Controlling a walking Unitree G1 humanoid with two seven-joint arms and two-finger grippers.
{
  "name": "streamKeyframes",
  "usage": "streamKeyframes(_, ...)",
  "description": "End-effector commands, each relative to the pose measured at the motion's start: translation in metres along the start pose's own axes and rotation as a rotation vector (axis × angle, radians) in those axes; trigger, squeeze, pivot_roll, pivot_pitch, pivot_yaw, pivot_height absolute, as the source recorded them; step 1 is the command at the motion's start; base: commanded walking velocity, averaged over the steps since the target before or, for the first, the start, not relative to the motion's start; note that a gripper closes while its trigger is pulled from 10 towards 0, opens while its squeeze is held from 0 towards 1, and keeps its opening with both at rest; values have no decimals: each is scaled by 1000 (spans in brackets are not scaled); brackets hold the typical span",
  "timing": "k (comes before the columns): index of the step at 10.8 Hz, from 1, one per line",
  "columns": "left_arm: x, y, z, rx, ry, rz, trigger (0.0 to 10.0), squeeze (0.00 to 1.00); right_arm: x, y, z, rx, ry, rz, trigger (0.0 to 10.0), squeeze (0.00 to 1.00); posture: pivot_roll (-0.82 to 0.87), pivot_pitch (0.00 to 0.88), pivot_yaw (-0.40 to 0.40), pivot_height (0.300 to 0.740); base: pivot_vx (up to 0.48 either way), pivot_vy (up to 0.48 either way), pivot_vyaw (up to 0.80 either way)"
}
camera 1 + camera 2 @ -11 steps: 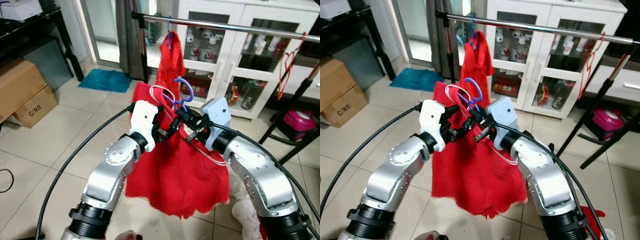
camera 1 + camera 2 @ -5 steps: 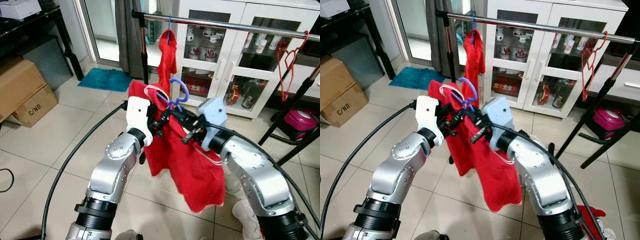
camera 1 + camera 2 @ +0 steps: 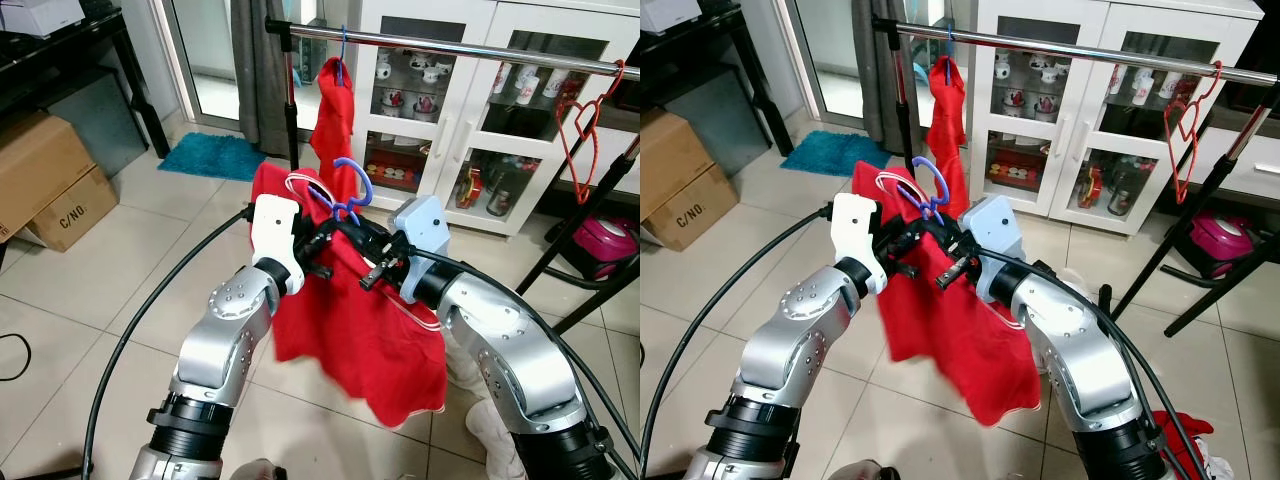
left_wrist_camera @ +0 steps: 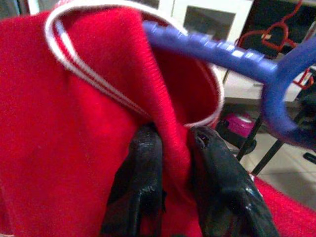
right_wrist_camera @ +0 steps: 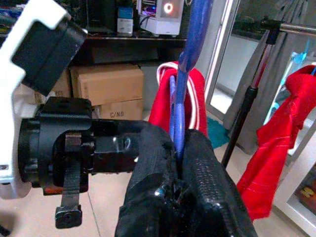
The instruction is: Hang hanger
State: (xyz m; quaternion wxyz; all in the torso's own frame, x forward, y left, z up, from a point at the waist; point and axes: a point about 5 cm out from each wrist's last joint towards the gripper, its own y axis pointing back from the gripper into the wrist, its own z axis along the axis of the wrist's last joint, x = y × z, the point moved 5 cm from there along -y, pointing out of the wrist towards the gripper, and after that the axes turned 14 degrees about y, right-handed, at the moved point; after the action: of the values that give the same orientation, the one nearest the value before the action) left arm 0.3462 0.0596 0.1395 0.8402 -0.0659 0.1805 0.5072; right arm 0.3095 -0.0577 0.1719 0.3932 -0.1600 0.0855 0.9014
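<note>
Right gripper (image 5: 173,170) pinched on the blue plastic hanger (image 3: 352,188), left gripper (image 4: 175,163) nipping the red white-trimmed knit garment (image 3: 345,325), both held below the silver metal rail (image 3: 470,48). Could shed the loosely draped cloth during the lift, or miss the rail with the tilted hook.

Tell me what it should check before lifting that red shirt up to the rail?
1. Right gripper shut on the blue hanger: ok.
2. Left gripper pinching the shirt at its collar: ok.
3. Hook above both grippers, free to catch: ok.
4. Bare stretch of rail to the right of the hung red garment: ok.
5. Shirt seated squarely on hanger: cannot tell.
</note>
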Motion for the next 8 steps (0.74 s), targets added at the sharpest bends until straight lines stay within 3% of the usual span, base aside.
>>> streamKeyframes(1, 9, 3, -3, 15, -5, 44, 0, 0, -3, 4, 23, -91, 30, -4, 0, 0, -37, 42, 39, 740, 0, 0, 0)
streamKeyframes(4, 5, 9, -2, 39, -32, 10, 0, 0, -6, 5, 10, -27, 45, -19, 0, 0, -34, 46, 42, 740, 0, 0, 0)
streamKeyframes(6, 9, 25, 33, -73, -61, 31, 0, 0, -9, 17, -15, 85, 89, 20, 0, 0, -36, 45, 48, 740, 0, 0, 0)
streamKeyframes(8, 32, 46, 69, -136, -122, 115, 0, 0, -6, 36, -33, 147, 172, 158, 0, 0, -16, 51, 60, 740, 0, 0, 0)
